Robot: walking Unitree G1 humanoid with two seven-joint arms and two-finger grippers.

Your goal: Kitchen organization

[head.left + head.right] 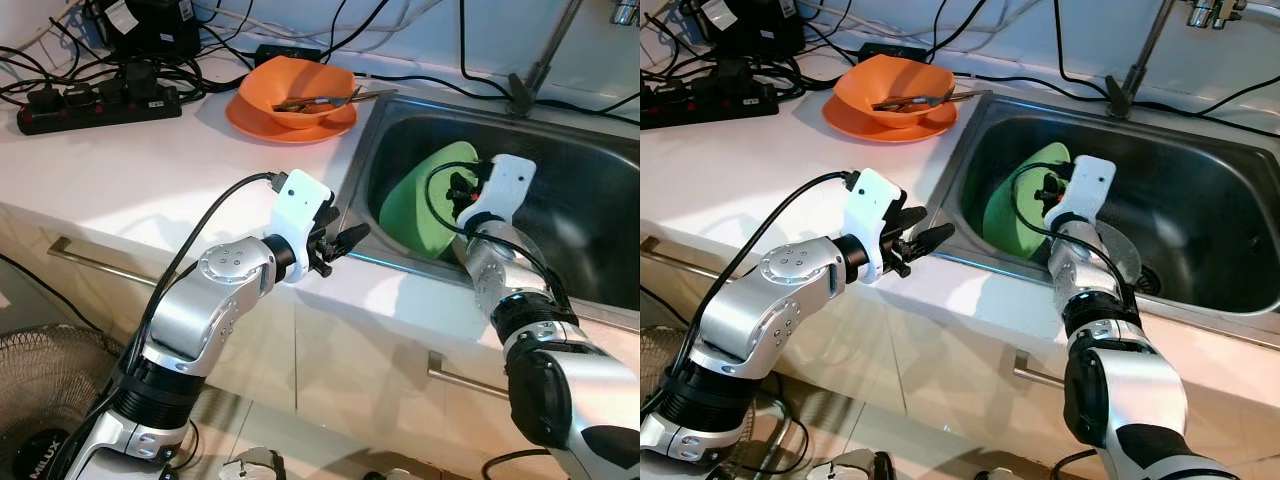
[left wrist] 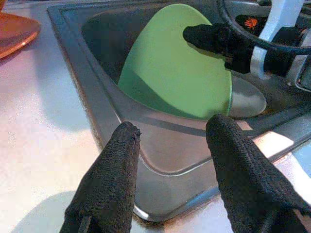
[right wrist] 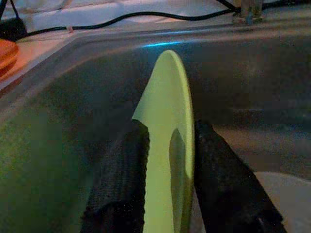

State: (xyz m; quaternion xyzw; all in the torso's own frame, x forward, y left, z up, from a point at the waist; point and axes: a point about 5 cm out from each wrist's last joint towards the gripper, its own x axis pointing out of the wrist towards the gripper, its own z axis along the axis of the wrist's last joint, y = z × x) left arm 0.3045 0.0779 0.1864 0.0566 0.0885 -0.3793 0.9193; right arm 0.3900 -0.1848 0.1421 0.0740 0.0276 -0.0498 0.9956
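Note:
A green plate [image 1: 420, 205] stands tilted on its edge in the steel sink [image 1: 390, 112], leaning toward the sink's left wall. My right gripper [image 3: 170, 127] reaches down into the sink and is shut on the plate's upper rim, one black finger [image 3: 121, 165] on each face. My left gripper [image 1: 345, 240] hovers open over the counter at the sink's front-left corner, nothing between its fingertips [image 2: 127, 133]. From the left wrist, the plate [image 2: 175, 73] lies just beyond the sink rim, with the right gripper on its far edge.
An orange bowl [image 1: 300, 85] holding utensils sits on an orange plate behind the sink's left corner. A power strip [image 1: 100, 108] and cables crowd the back left counter. The faucet [image 1: 535, 60] rises behind the sink. A pale disc [image 2: 248, 99] lies on the sink floor. A fan [image 1: 40, 380] stands lower left.

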